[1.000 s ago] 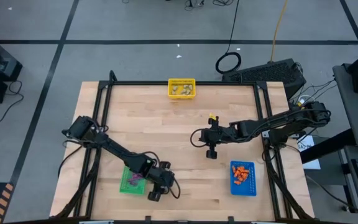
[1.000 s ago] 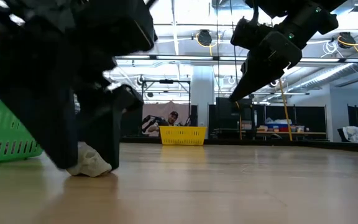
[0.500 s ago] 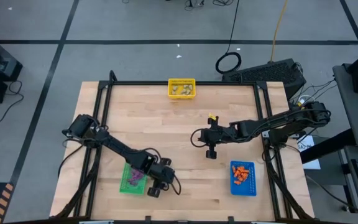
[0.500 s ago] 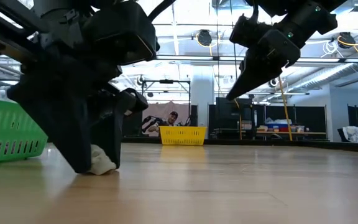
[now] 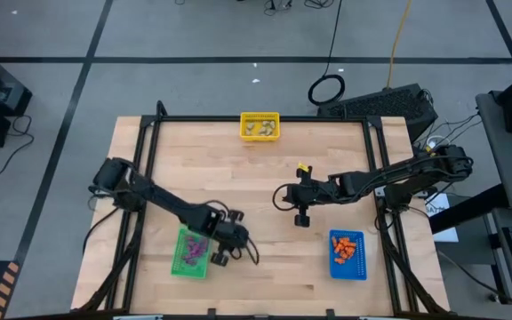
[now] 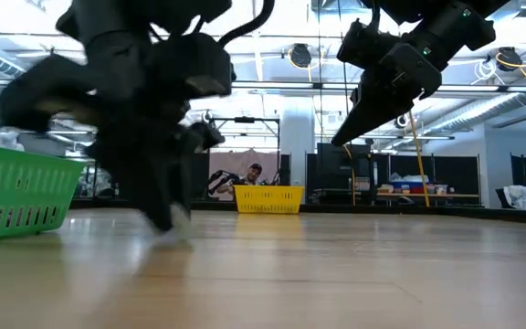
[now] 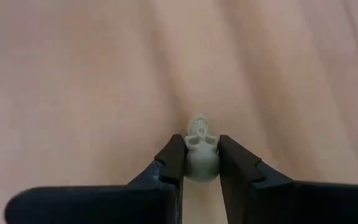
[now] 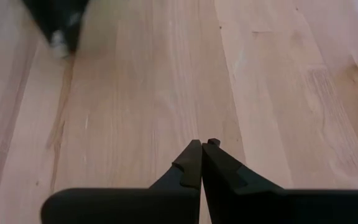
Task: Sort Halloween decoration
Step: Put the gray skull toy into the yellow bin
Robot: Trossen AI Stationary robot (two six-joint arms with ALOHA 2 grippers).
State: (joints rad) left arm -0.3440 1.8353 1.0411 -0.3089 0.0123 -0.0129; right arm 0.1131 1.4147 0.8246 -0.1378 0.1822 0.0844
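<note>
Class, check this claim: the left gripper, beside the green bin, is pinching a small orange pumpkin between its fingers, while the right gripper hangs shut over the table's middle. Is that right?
Not quite. The left gripper holds a small pale skull, not an orange pumpkin; the left wrist view shows it. The rest stands: it is beside the green bin, and the right gripper hangs shut over the table's middle.

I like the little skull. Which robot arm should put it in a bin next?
Left, probably. Its end effector already pinches the pale skull. The right end effector is shut, empty, over bare table.
</note>
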